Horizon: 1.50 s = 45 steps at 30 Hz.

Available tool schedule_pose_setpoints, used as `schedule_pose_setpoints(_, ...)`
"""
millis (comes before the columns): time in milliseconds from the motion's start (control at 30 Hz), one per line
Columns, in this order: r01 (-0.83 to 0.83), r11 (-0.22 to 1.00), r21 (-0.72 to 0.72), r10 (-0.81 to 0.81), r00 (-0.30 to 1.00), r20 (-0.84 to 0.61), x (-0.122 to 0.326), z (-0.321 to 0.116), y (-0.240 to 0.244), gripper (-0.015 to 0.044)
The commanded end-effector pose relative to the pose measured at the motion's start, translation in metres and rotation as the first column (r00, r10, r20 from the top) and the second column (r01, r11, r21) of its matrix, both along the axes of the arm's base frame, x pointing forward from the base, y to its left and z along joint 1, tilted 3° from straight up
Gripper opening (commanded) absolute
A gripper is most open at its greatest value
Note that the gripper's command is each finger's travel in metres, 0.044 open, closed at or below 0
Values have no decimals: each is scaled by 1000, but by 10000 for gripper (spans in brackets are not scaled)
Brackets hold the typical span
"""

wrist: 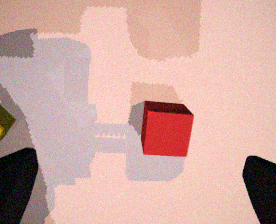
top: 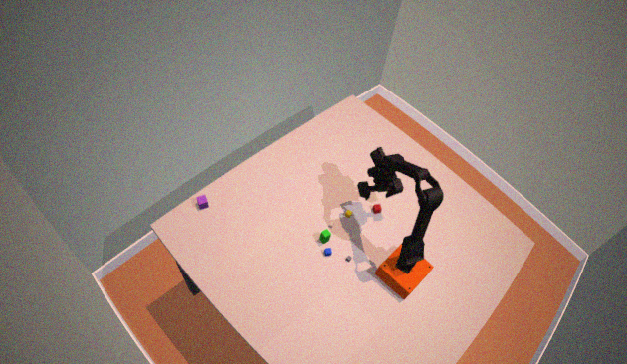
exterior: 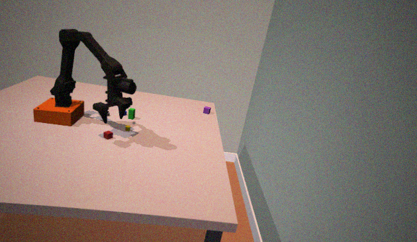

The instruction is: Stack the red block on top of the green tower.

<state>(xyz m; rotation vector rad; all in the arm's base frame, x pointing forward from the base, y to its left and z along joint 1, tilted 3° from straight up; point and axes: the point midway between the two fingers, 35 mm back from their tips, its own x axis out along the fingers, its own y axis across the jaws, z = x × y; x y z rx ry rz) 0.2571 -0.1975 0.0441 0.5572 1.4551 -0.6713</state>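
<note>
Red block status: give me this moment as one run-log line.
phase: approach | gripper: open, empty, above red block | red block: on table, between the fingers in wrist view, ungrasped | green tower: standing | yellow block: nearby

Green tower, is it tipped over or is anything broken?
Nothing stands out. The green tower stands upright, the red block sits flat on the table apart from it, and the open gripper holds nothing.

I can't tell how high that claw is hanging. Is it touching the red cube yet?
Apart. In the wrist view the red block sits alone on the table, bare surface between it and both dark fingers of the open gripper.
</note>
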Motion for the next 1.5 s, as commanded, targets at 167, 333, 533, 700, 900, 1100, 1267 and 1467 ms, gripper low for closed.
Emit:
schedule_pose_setpoints(167, 41, 998, 38, -39, 999, -31, -22, 0, -9, 440)
schedule_pose_setpoints(333, 41, 998, 38, -39, 999, -31, -22, -28, -10, 440)
schedule_pose_setpoints(533, 41, 998, 38, -39, 999, -31, -22, -42, -11, 440)
schedule_pose_setpoints(700, 41, 998, 38, -39, 999, -31, -22, -44, -11, 440)
schedule_pose_setpoints(900, 41, 998, 38, -39, 999, -31, -22, -53, -12, 440)
schedule_pose_setpoints(1100, 41, 998, 38, -39, 999, -31, -22, -63, -12, 440)
schedule_pose_setpoints(1267, 41, 998, 38, -39, 999, -31, -22, -71, -12, 440)
schedule_pose_setpoints(1467, 41, 998, 38, -39, 999, -31, -23, -78, -12, 440)
